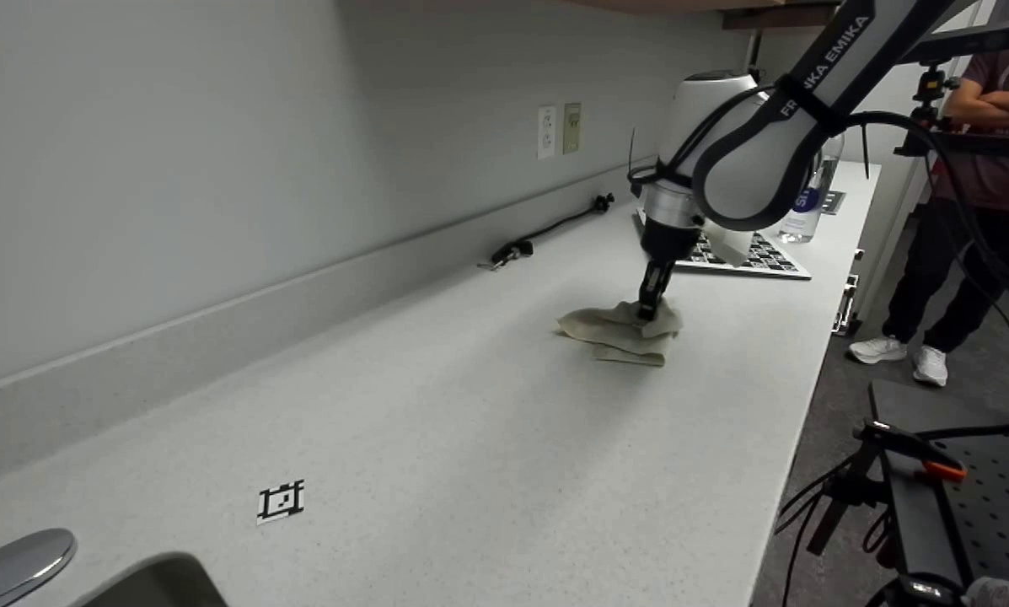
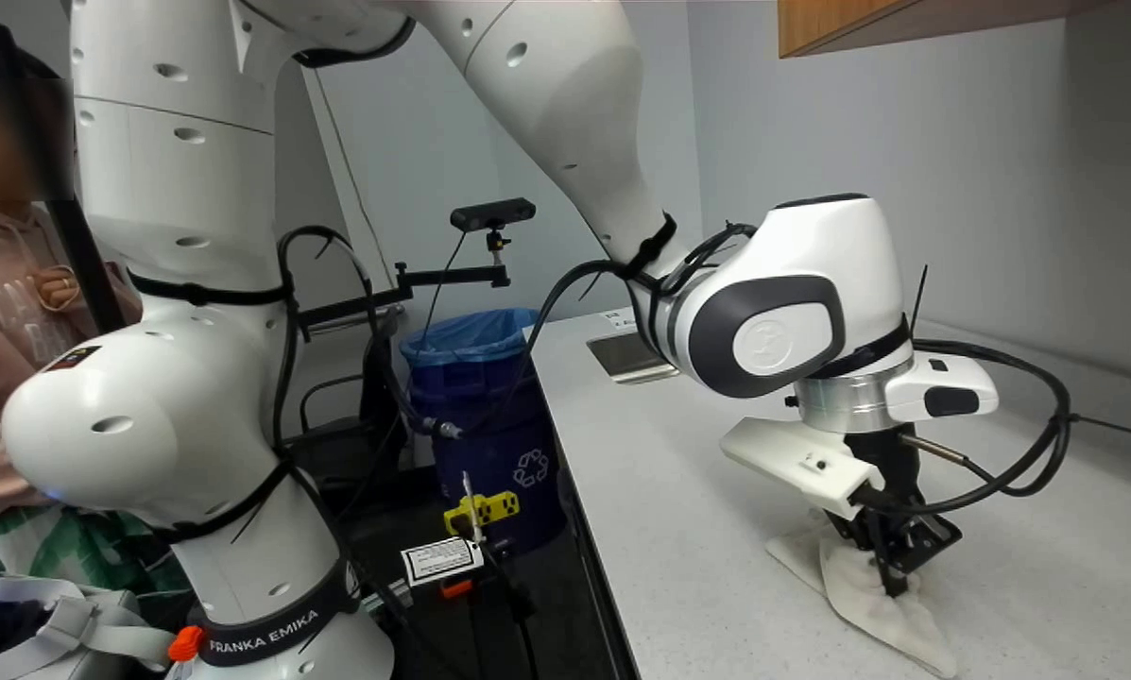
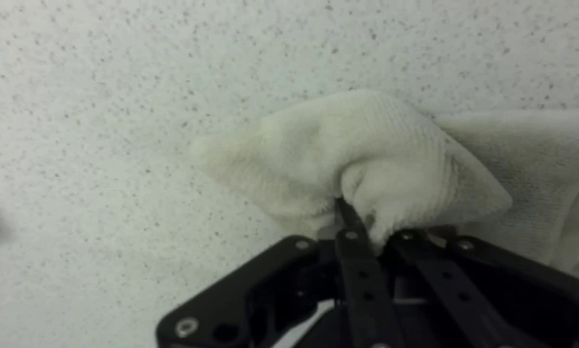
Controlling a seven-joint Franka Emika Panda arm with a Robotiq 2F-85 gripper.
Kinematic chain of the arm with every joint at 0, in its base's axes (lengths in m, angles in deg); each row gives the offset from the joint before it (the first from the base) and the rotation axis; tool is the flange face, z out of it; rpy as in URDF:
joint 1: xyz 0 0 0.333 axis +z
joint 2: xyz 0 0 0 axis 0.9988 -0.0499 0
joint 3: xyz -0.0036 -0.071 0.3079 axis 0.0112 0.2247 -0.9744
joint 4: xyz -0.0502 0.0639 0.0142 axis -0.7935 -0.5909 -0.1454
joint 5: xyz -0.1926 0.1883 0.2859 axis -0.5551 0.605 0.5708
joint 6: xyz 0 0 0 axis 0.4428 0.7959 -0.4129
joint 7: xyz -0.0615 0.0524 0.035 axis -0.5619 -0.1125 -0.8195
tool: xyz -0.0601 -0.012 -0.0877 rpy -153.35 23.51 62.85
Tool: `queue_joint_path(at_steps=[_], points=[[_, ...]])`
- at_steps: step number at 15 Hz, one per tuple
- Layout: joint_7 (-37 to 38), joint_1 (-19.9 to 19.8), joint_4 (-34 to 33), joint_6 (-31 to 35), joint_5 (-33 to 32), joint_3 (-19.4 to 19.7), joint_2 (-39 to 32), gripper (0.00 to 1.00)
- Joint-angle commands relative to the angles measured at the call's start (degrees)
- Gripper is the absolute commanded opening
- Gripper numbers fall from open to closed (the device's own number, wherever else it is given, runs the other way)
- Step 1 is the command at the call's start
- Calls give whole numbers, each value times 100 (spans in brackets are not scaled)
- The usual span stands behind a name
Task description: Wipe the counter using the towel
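Observation:
The towel is a crumpled beige-white cloth lying on the white speckled counter (image 1: 437, 438). It shows in both exterior views (image 1: 609, 329) (image 2: 865, 604) and fills the middle of the wrist view (image 3: 381, 130), with a flat part running to the right. My gripper (image 1: 649, 314) points down onto the towel. In an exterior view (image 2: 891, 578) its fingertips sit in the cloth. In the wrist view the black fingers (image 3: 366, 229) are close together with a bunched fold of towel between them. The fingertips themselves are hidden by the cloth.
A checkered board (image 1: 765, 260) and a plastic bottle (image 1: 803, 206) stand beyond the arm. A black cable (image 1: 555, 229) lies along the wall. A printed marker (image 1: 281, 502), a faucet (image 1: 19, 566) and a sink (image 1: 154, 583) are at the near end. A cabinet (image 2: 886, 24) hangs overhead.

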Motion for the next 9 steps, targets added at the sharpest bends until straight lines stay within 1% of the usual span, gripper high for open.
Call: queue_joint_path(at_steps=[1, 6, 9], points=[[155, 173, -150, -125, -85, 19, -252, 2], [-122, 94, -462, -180, 352, -525, -673, 2], [-529, 4, -664, -280, 836, -1149, -938, 2]])
